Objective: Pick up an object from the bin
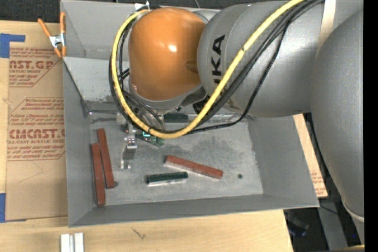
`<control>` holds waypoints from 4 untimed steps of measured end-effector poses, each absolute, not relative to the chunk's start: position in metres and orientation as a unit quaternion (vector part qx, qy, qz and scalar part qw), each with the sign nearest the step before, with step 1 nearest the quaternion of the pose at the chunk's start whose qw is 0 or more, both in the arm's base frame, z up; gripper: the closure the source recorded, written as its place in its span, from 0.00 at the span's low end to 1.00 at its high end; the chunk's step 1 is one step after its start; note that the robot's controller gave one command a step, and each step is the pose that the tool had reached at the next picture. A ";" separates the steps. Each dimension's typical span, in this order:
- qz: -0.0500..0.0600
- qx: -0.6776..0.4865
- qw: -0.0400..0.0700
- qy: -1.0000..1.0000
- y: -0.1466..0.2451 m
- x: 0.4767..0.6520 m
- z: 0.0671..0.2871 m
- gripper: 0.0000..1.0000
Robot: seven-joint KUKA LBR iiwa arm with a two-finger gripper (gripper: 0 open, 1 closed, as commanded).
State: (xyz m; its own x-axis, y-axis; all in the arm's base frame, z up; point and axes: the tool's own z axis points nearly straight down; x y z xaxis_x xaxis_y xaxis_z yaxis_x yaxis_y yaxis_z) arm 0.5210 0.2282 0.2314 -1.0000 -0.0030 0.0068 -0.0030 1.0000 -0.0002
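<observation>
**A robotics lab's picking cell**

A large grey industrial robot arm (283, 56) marked KUKA reaches in from the right. It carries a glossy orange dome-shaped cover (162, 53) and yellow and black cables (239, 59). Below it is a scuffed grey sheet-metal bin (236, 150) holding a few loose reddish-brown sticks (194, 166).

A dark green bar (167, 178) lies flat, a reddish-brown stick (194, 166) just right of it, two reddish-brown strips (97, 174) well left.

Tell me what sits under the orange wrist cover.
Below its edge the hand hangs over bare bin floor, beside two red-brown sticks. The floor directly beneath the orange cover is hidden.
</observation>
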 end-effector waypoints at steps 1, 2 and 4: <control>-0.001 0.001 -0.001 -1.000 0.227 0.523 0.236 0.00; -0.002 -0.021 -0.003 -1.000 0.201 0.536 0.177 0.00; 0.000 -0.030 -0.001 -1.000 0.152 0.555 0.137 0.00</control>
